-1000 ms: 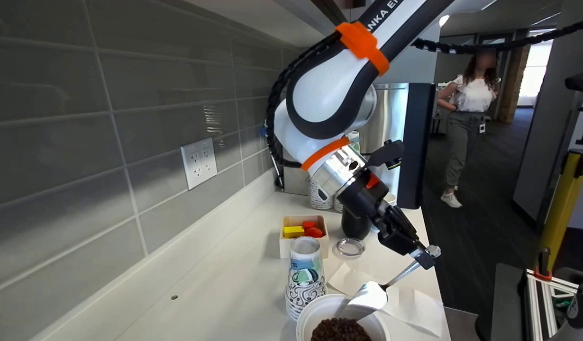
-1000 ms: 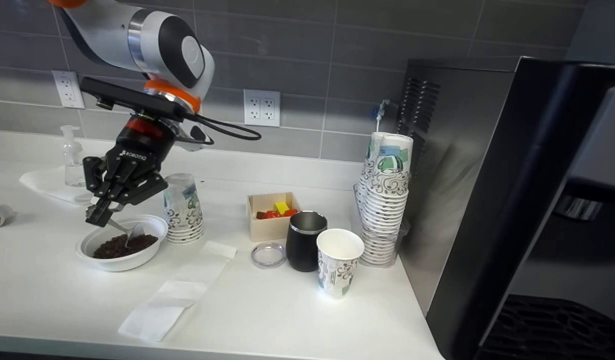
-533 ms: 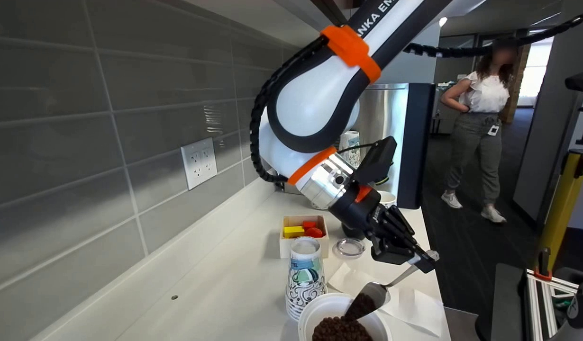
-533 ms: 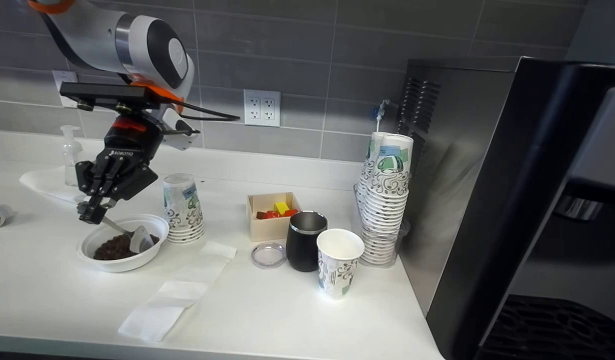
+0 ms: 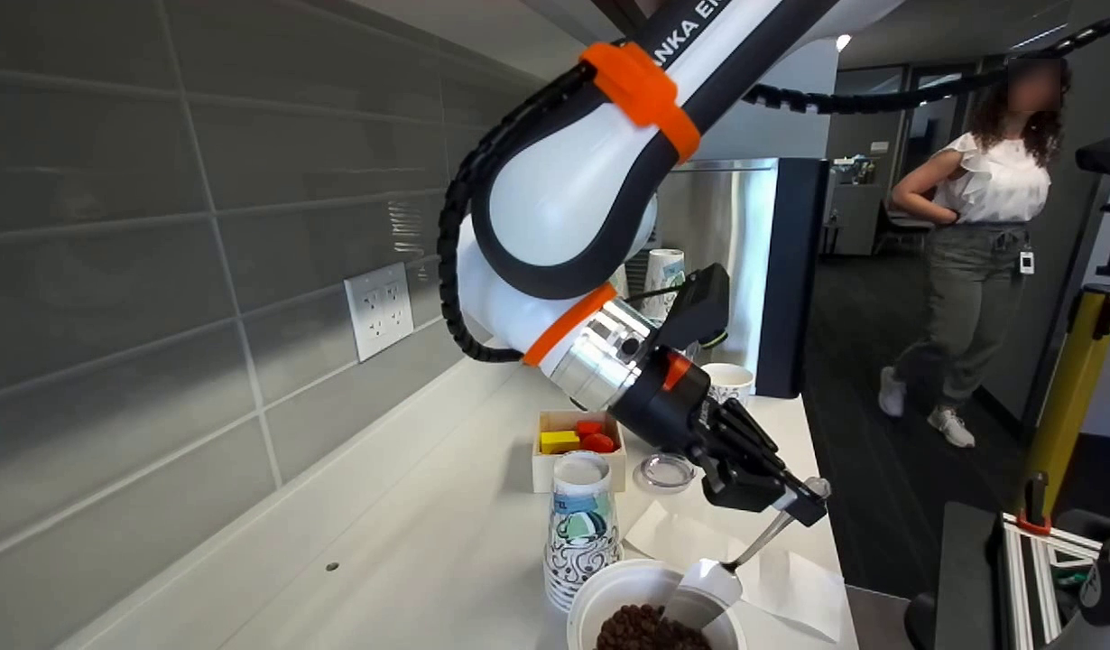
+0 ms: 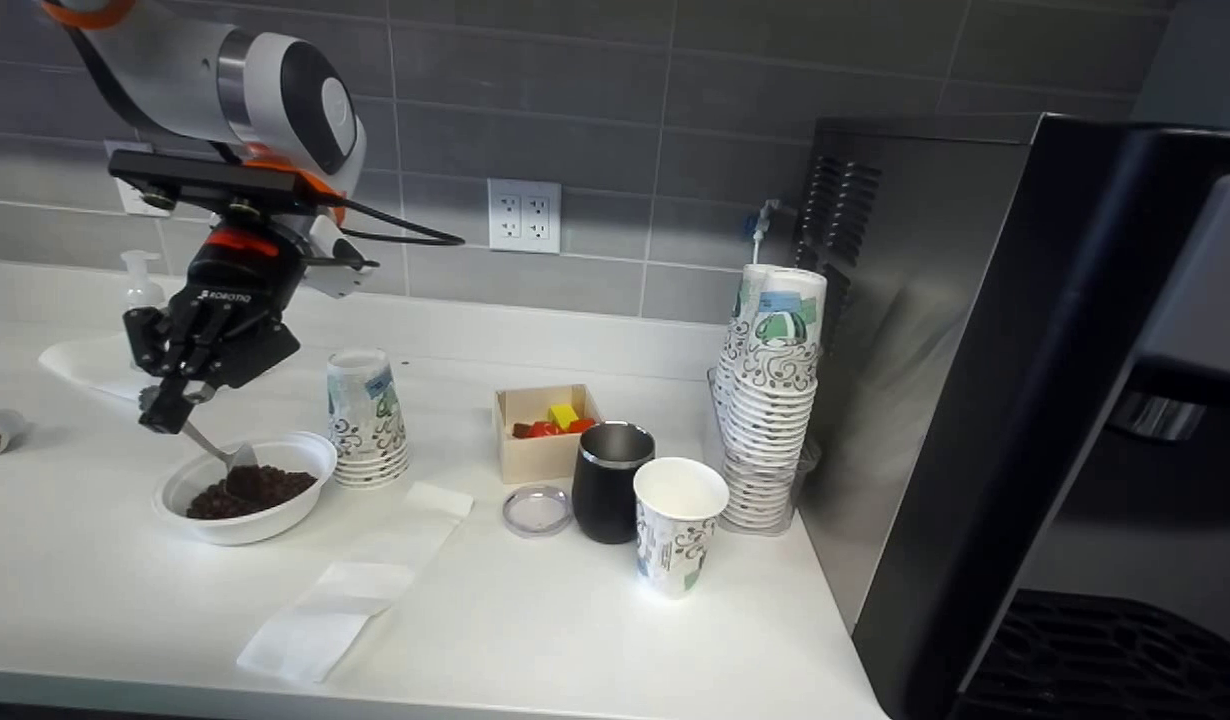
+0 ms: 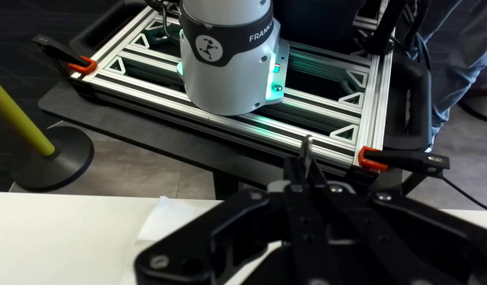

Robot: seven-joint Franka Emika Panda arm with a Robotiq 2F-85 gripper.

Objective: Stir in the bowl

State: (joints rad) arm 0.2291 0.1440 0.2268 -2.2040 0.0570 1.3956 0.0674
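Note:
The bowl is a round white bowl [image 5: 584, 603] holding dark brown pellets [image 5: 650, 629]. It also stands on the counter in an exterior view [image 6: 280, 522]. My gripper [image 6: 167, 405] is shut on the handle of a metal serving utensil [image 6: 203, 440], up and to the side of the bowl. The utensil slants down and its flat blade [image 5: 710, 582] enters the bowl, its tip in the pellets. In the wrist view, the gripper [image 7: 306, 174] pinches the utensil, whose handle end [image 7: 307, 148] pokes out past the fingertips. The bowl is out of the wrist view.
Stacked upside-down paper cups [image 5: 580, 533] stand close beside the bowl. A napkin strip [image 6: 360, 590], clear lid [image 6: 537, 511], wooden box of blocks [image 6: 540, 455], black tumbler [image 6: 605, 500] and paper cup [image 6: 675, 535] are on the counter. A tiled wall [image 5: 248, 271] runs behind.
My gripper and arm have shifted left in both exterior views, still holding the utensil. The blade has swung and turned in the pellets. The bowl has barely moved. A person in the background walked right.

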